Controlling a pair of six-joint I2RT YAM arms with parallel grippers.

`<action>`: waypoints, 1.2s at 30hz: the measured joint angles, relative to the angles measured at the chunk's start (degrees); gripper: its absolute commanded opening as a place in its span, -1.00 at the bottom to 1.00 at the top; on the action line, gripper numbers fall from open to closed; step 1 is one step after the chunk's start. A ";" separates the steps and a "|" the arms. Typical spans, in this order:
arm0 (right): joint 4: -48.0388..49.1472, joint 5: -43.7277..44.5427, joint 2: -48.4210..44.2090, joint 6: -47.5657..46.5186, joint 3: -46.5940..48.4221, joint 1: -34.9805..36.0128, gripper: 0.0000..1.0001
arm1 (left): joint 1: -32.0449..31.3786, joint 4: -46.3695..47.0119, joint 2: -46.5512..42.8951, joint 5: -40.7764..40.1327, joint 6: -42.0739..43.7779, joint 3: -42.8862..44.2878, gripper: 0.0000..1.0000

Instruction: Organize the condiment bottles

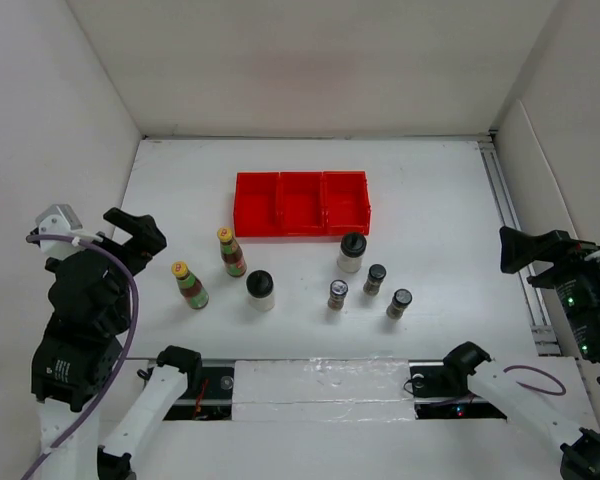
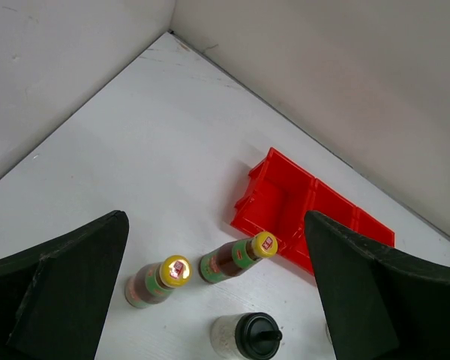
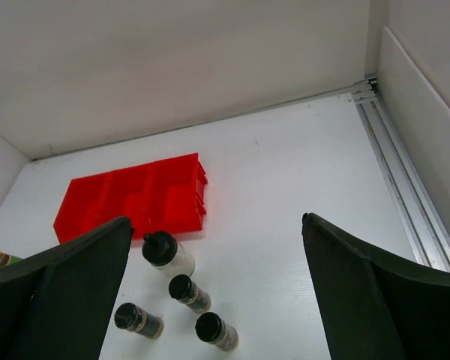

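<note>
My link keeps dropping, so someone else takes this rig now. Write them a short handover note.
Left claw: open, empty, at the table's left side.
Right claw: open, empty, at the right side.
All seven stand upright in front of the red tray: two yellow-capped bottles, two white jars, three shakers.
Done: nothing; every tray compartment is empty.
Left: all seven, probably grouped by kind into the tray.

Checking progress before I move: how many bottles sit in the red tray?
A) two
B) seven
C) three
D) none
D: all three tray compartments show bare red, and the seven bottles stand on the table in front of it.
</note>
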 measured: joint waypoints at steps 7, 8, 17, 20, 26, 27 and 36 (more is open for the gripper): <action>0.20 -1.03 -0.76 -0.63 0.26 0.00 1.00 | 0.00 -0.48 -0.74 1.27 0.37 0.70 0.98; 0.26 -1.60 -1.01 -0.72 0.17 0.00 1.00 | 0.00 -0.48 -1.03 1.75 0.39 0.70 0.98; 0.57 -8.17 0.39 -0.85 -0.98 0.00 1.00 | 0.00 -2.34 2.80 1.64 -2.60 -1.42 0.98; 0.57 -10.51 2.89 -0.87 -2.03 0.00 1.00 | 0.02 -2.64 8.94 1.62 -3.91 -5.01 0.98; 0.55 -13.99 4.00 -0.87 -5.79 0.00 1.00 | 0.00 -3.58 18.27 3.98 -7.69 -11.47 0.98; 0.57 -14.25 3.63 -0.90 -6.29 0.00 1.00 | 0.00 -4.11 19.32 3.91 -8.90 -11.72 0.98; 0.72 -14.93 -0.07 -1.14 -8.46 0.00 1.00 | 0.00 -11.04 26.53 1.90 -22.03 -11.78 0.98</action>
